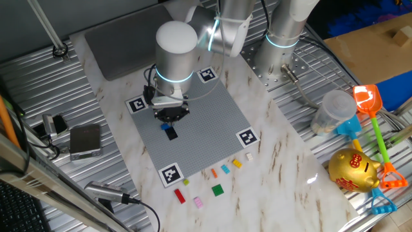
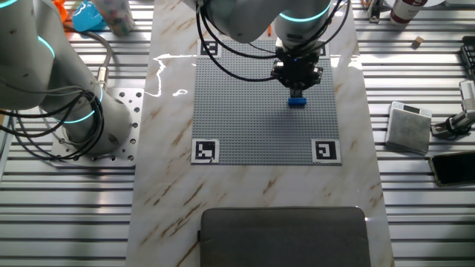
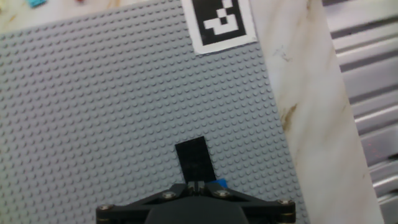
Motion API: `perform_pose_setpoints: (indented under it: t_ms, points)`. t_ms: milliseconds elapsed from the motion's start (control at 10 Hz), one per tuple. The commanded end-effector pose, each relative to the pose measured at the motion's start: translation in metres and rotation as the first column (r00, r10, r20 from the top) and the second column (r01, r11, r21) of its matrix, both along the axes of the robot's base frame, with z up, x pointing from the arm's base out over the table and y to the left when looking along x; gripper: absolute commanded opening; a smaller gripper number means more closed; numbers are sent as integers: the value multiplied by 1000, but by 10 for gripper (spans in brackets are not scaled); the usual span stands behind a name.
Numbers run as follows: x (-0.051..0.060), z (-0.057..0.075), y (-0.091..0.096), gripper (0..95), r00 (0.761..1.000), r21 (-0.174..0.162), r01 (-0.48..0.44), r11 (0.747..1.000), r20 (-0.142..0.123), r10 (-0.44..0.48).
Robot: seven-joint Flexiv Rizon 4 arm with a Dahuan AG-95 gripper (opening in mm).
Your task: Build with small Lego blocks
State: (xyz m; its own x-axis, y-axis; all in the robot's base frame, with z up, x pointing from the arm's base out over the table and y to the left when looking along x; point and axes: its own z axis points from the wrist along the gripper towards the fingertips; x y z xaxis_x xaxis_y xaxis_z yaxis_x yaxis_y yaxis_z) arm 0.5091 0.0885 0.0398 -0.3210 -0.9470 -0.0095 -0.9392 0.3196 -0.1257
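Observation:
On the grey baseplate [image 1: 206, 122] a black brick [image 3: 194, 160] lies right in front of my fingertips, with a blue brick [image 2: 297, 101] beside or under it; only a blue corner [image 3: 219, 183] shows in the hand view. My gripper [image 3: 198, 185] hangs just above them with its fingers pressed together, and the slit between them is much narrower than the black brick. Both fixed views show the gripper [image 1: 171, 117] [image 2: 297, 81] over the plate, off its middle. Several loose small Lego blocks lie on the marble off the plate's edge: red [image 1: 179, 197], pink [image 1: 198, 202], green [image 1: 217, 189], orange [image 1: 214, 173], light blue [image 1: 225, 169], yellow [image 1: 237, 164], white [image 1: 249, 156].
Black-and-white markers [image 1: 170, 174] sit at the baseplate's corners. A gold piggy bank [image 1: 353, 169], toy shovels [image 1: 373, 116] and a plastic cup [image 1: 331, 113] stand off to one side. A grey box [image 1: 85, 140] and cables lie on the other. A dark grey pad [image 2: 286, 236] lies beyond the plate.

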Motion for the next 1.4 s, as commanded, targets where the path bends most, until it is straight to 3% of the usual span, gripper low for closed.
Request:
perform_pose_setpoints:
  t_ms: [100, 400, 600, 800, 1000, 1400]
  points:
    - [0, -4, 8, 0, 998, 4, 63, 998, 0, -63]
    - [-1, -6, 10, 0, 995, 7, 104, 995, 1, -104]
    - [-1, -6, 10, 0, 994, -34, 112, 993, 6, -112]
    - [-1, -6, 10, 0, 994, -11, 108, 994, 3, -108]
    - [-1, -6, 10, 0, 992, -17, 127, 992, -2, -127]
    - [-1, -6, 10, 0, 984, 2, 174, 985, -33, -174]
